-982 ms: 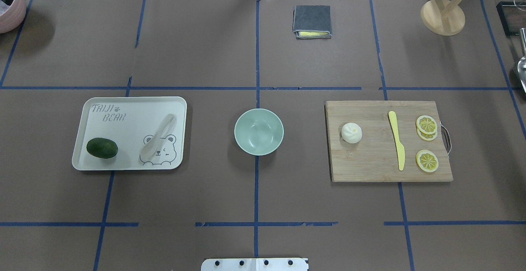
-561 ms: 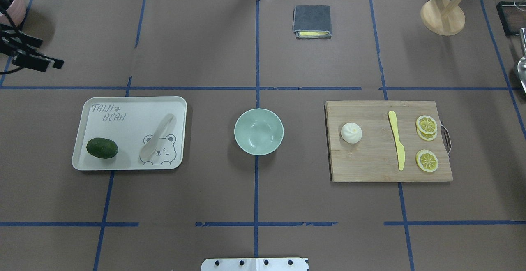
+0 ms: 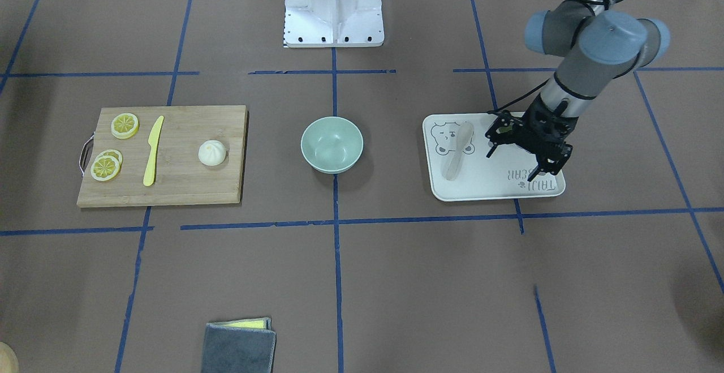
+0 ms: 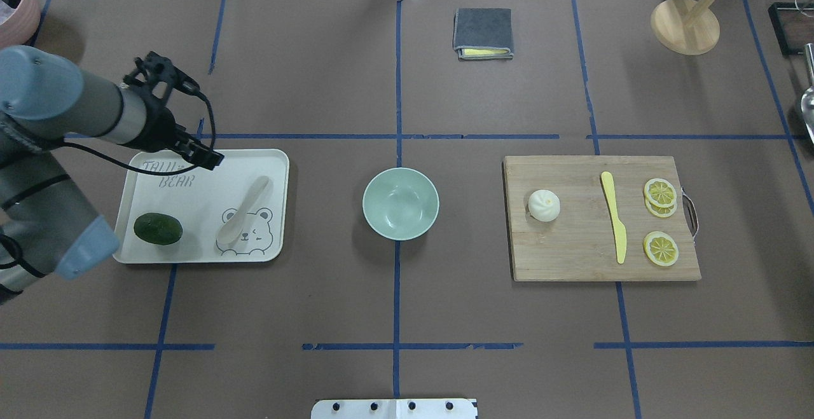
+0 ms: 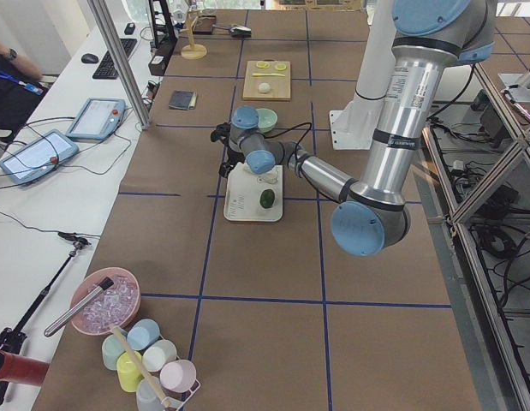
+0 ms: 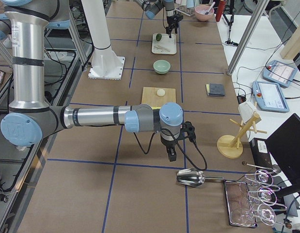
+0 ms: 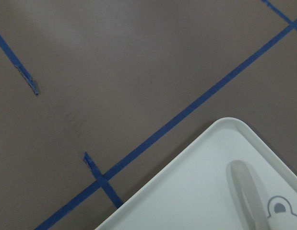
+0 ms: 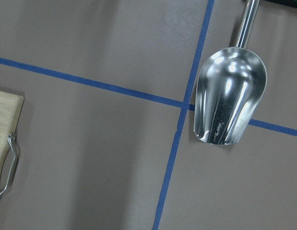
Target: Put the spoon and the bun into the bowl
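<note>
Left gripper [image 4: 206,156] hangs over the far edge of the white tray [image 4: 191,206], near its printed lettering. Its fingers appear parted and hold nothing. The spoon [image 4: 243,210] lies on that tray over the bear drawing, apart from the gripper, with a dark green avocado [image 4: 158,229] beside it. The bowl [image 4: 400,206] stands mid-table between tray and cutting board [image 4: 572,254] and holds nothing. The bun [image 4: 544,206] sits on the board's end nearest the bowl. Right gripper [image 6: 170,154] is poised above the table beyond the board, near a metal scoop [image 8: 230,96]; its fingers are open.
</note>
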Available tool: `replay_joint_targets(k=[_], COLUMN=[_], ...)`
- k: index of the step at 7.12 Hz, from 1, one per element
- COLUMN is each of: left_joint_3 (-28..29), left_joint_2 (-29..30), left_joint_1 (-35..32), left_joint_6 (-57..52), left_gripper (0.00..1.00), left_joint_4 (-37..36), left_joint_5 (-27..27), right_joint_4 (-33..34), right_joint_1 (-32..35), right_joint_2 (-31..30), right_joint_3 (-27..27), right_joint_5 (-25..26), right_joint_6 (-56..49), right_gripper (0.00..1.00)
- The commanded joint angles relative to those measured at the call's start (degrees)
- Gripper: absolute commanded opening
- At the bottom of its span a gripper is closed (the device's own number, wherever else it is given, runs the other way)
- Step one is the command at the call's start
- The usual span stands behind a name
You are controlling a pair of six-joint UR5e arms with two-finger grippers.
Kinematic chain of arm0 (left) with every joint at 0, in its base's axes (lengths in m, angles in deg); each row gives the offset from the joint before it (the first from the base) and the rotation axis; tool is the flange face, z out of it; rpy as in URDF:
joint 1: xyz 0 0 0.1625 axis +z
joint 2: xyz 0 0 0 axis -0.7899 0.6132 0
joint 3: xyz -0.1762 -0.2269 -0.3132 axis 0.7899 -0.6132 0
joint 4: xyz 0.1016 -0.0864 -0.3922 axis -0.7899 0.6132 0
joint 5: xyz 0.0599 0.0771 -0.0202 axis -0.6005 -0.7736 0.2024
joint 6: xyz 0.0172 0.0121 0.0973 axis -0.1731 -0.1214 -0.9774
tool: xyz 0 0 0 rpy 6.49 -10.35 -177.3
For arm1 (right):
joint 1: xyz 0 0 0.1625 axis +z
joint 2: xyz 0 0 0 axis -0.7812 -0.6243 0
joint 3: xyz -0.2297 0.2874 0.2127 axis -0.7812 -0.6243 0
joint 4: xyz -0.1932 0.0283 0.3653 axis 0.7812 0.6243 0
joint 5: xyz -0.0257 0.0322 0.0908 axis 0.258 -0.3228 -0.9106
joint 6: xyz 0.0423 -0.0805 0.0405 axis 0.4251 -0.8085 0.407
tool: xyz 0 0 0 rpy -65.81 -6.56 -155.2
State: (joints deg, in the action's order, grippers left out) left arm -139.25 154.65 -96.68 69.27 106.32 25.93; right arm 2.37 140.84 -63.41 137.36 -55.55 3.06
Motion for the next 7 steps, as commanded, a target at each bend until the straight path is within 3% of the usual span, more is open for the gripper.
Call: replay_joint_targets(k=[1, 3, 7], left_joint_3=[1.4, 1.2, 2.2], left_joint_2=[3.3, 3.0, 2.7], left_joint_1=[6.3, 7.8, 8.9], left_joint_6=[5.4, 6.7, 6.7], left_gripper=[1.00, 0.99, 0.78], left_joint_4=[-4.0, -3.9, -3.7], left_joint_5=[-5.8, -5.8, -5.8], right_joint_4=[0.0, 0.1, 0.1], right_joint_1=[0.0, 0.0, 0.0], right_joint_2=[0.0, 0.0, 0.0], right_joint_3=[0.0, 0.0, 0.0], right_joint_5=[0.0, 0.0, 0.0], right_joint_6=[0.0, 0.0, 0.0], right_gripper=[1.00, 1.00, 1.00])
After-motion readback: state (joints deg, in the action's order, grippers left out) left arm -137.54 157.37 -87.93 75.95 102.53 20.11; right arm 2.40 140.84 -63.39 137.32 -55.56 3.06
